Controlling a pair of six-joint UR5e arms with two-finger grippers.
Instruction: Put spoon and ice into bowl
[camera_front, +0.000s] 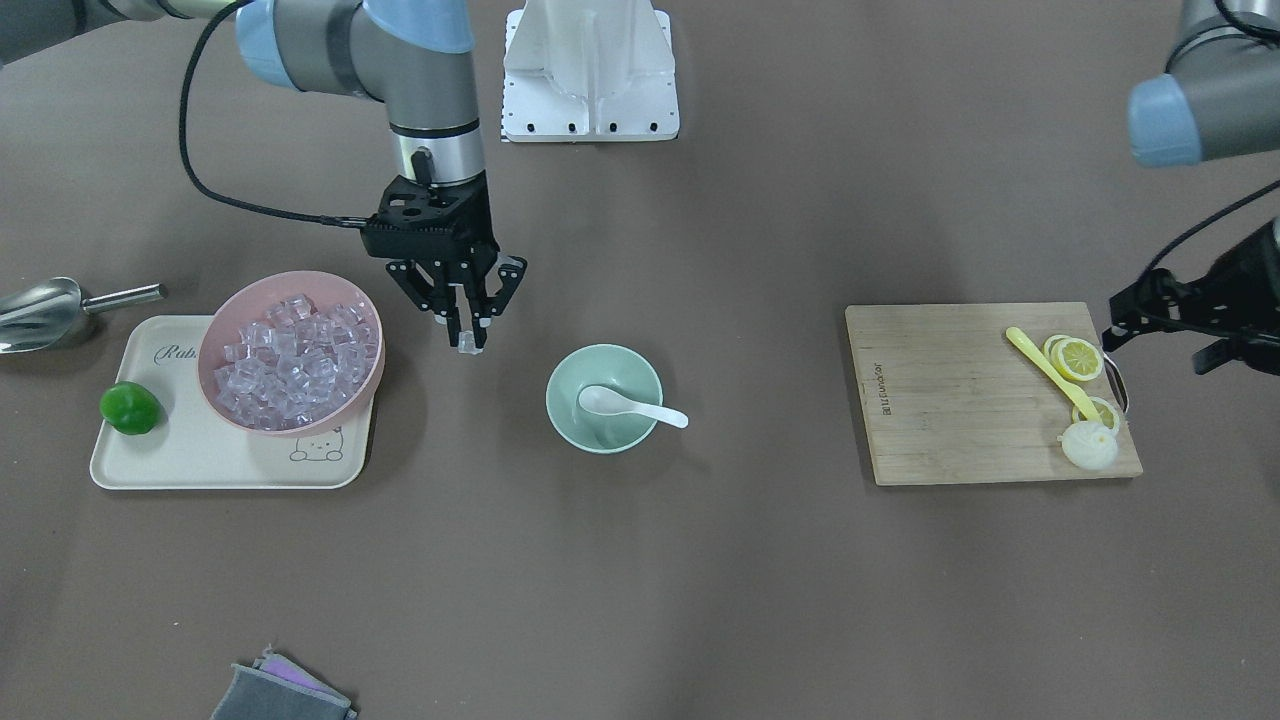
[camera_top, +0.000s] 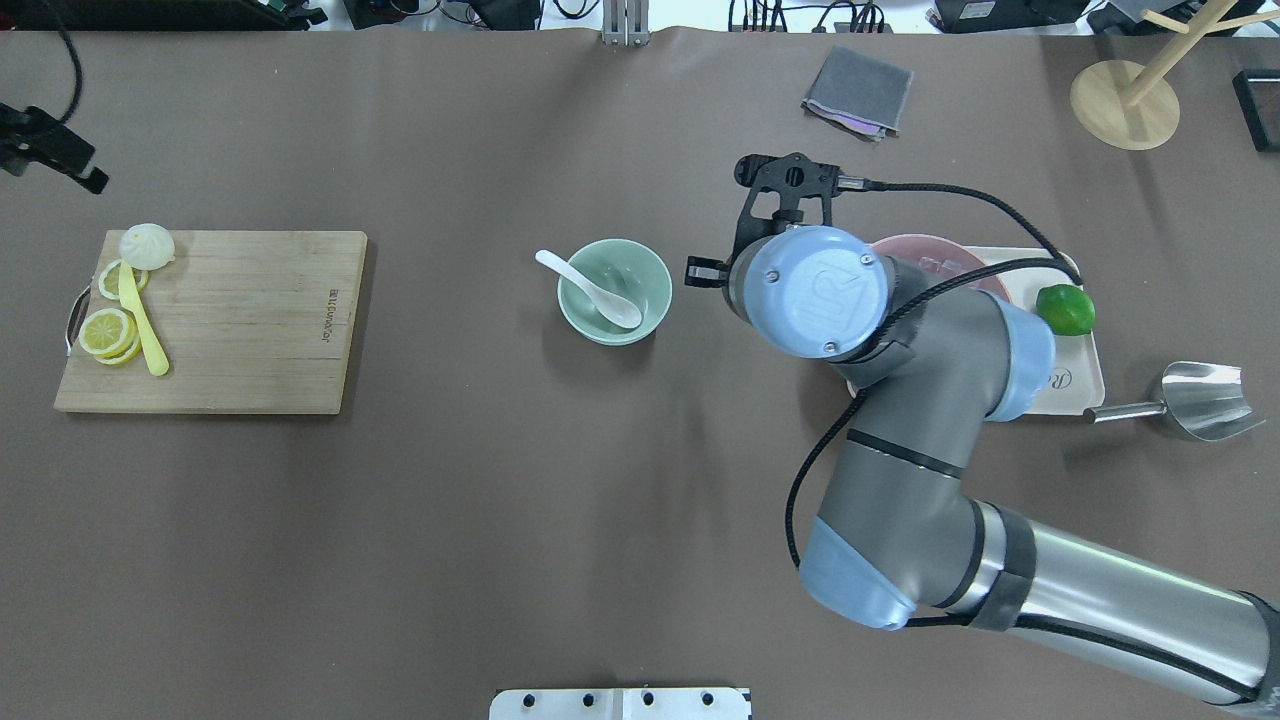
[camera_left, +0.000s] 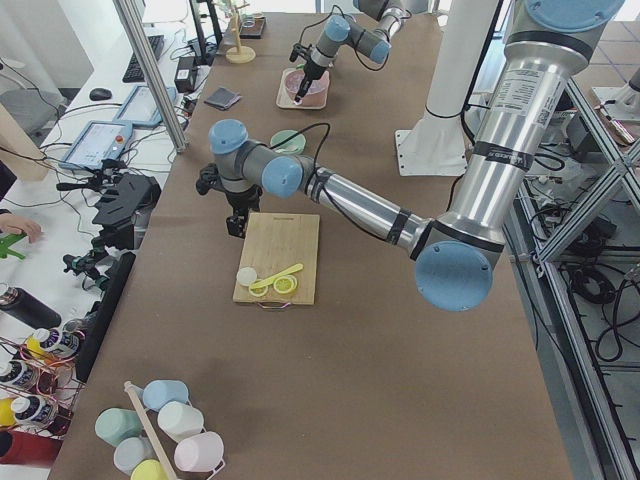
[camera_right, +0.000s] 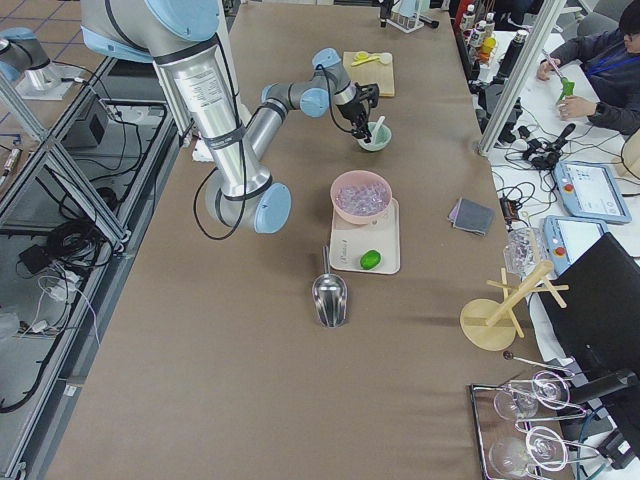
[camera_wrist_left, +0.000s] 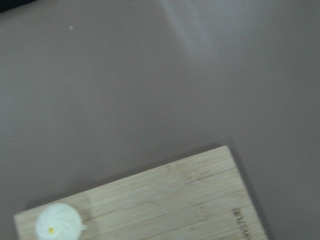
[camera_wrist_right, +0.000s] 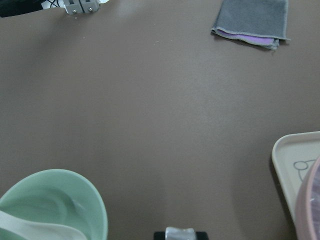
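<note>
White spoon (camera_front: 632, 405) lying in mint-green bowl (camera_front: 560, 380) at mid-bench (camera_front: 700, 560), right end effector (camera_front: 470, 335) clenched on clear ice cube (camera_front: 467, 347) between it and pink bowl (camera_front: 205, 375), left end effector (camera_left: 236, 224) over cutting board (camera_front: 950, 400) near bench's left end, grip impossible to tell

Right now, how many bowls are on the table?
2: the mint-green bowl mid-table, with the spoon in it, and the pink bowl on the cream tray. No others show.
</note>
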